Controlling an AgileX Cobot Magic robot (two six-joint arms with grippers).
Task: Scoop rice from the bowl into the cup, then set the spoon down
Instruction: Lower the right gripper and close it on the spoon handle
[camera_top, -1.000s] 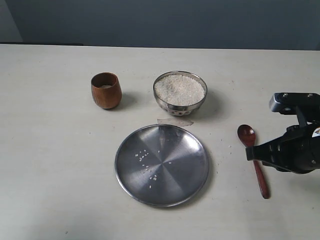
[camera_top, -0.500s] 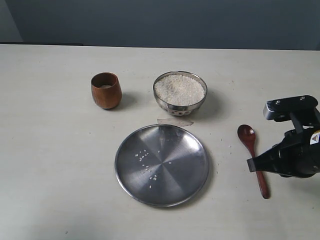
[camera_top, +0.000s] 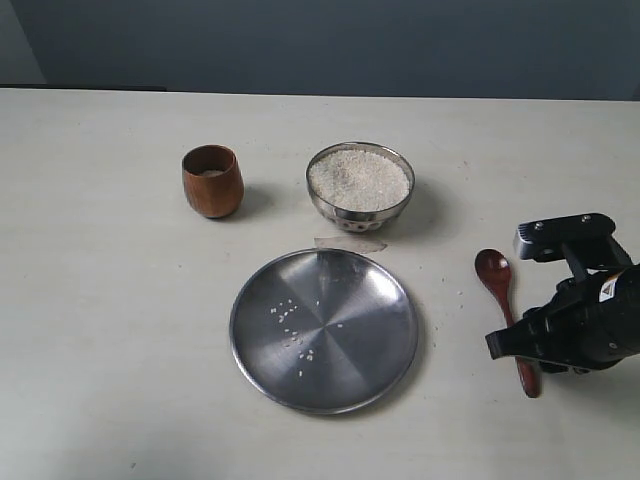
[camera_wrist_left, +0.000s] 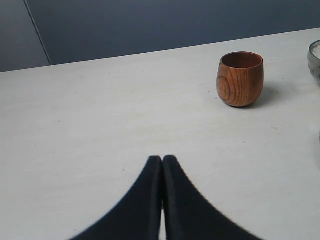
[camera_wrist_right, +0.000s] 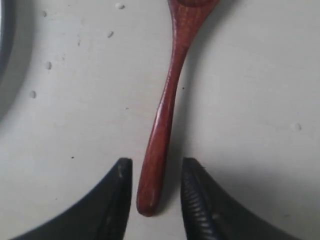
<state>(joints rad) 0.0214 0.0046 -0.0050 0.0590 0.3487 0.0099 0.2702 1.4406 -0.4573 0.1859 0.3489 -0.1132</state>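
Note:
The wooden spoon (camera_top: 497, 272) lies flat on the table at the right, its oval end toward the bowl. My right gripper (camera_top: 508, 345) hovers over the handle. In the right wrist view the spoon (camera_wrist_right: 170, 95) has its handle end between the fingers of the right gripper (camera_wrist_right: 156, 167). The jaws stand open, with a gap on each side of the handle. The steel bowl (camera_top: 360, 205) is heaped with rice (camera_top: 358, 180). The brown cup (camera_top: 212, 181) stands left of it, with a little rice inside. My left gripper (camera_wrist_left: 162, 160) is shut and empty, with the cup (camera_wrist_left: 240, 79) well ahead of it.
A wide flat steel plate (camera_top: 360, 300) lies in front of the bowl, with loose grains (camera_top: 290, 325) on it. More stray grains (camera_wrist_right: 47, 65) dot the table near the spoon. The bowl's rim (camera_wrist_left: 315, 57) shows at the edge of the left wrist view.
My right gripper has come down toward the spoon handle. The spoon has stayed flat on the table.

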